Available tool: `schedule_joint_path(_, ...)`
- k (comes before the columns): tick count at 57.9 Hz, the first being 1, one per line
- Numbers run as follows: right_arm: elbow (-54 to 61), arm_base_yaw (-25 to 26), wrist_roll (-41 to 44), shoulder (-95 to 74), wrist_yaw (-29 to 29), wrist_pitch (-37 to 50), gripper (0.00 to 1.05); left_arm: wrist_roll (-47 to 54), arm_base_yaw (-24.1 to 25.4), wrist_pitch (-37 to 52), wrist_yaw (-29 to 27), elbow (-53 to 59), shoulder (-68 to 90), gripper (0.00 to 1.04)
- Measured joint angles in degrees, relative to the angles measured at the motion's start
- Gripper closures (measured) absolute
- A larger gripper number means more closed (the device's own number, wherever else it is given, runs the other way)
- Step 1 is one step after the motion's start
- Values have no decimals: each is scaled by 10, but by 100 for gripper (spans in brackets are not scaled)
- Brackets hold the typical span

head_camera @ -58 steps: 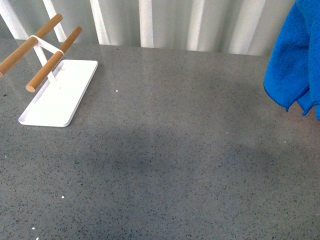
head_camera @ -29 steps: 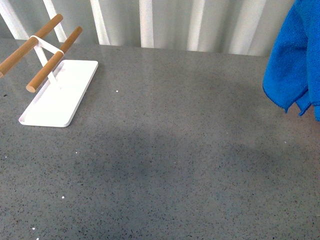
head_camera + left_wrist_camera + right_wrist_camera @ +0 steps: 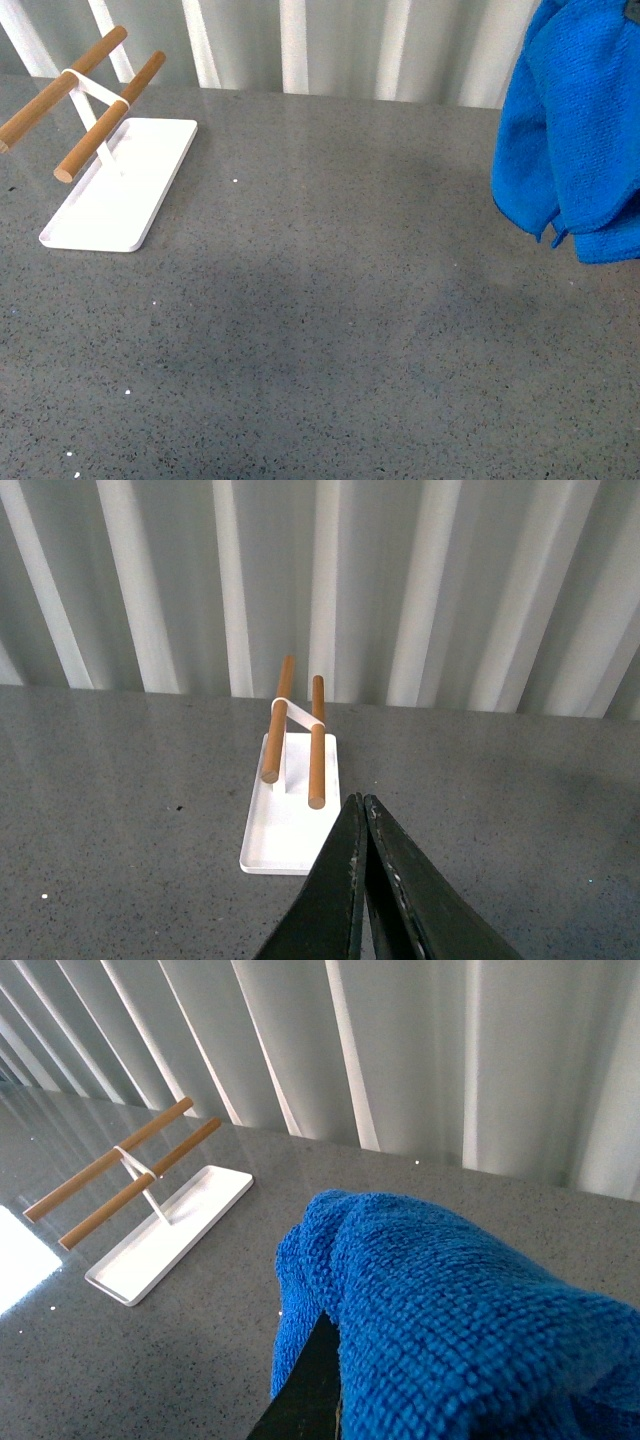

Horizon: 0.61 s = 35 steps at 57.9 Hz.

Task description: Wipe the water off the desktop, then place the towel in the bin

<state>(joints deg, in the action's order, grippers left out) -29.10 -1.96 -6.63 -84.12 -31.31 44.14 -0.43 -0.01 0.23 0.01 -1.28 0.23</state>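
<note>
Front view: you are seeing the towel hanging above the right side of the desktop, reaching further left into frame than half a second ago. Your right gripper is clamping it, mostly buried under cloth; your left gripper is holding its fingers pressed together, empty

Bright blue ribbed towel, speckled grey desktop, white tray

The tray is set on the desktop, toward its far left. Two rods are held above the tray. The towel is hung well right of the tray, above the desktop. A wall is seen behind the tray.
</note>
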Motion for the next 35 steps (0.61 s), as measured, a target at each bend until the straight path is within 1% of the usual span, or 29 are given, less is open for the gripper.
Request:
schedule_joint_path(6,-9,-9,0,-11,7,-1,100,0,0,-2,0,0,0,101)
schedule_joint_path(9,-24,-13,-2,-25,20,-14,100,0,0,-2,0,0,0,101)
schedule_joint_path(10,-30,-14,-4,-29,24,-21,100,0,0,-2,0,0,0,100)
schedule_joint_path(15,-75,-13,-23,-78,58,-75,100,0,0,-2,0,0,0,80)
schedule_joint_path(21,-121,-7,-32,-141,91,-135,100,0,0,-2,0,0,0,64)
schedule_joint_path(23,-143,-3,-31,-173,103,-166,100,0,0,-2,0,0,0,57)
schedule_joint_path(28,-178,4,-26,-236,119,-215,100,0,0,-2,0,0,0,44)
schedule_joint_path(32,-204,10,-17,-297,134,-252,100,0,0,-2,0,0,0,26)
schedule_joint_path(35,-219,13,-10,-329,147,-269,100,0,0,-2,0,0,0,16)
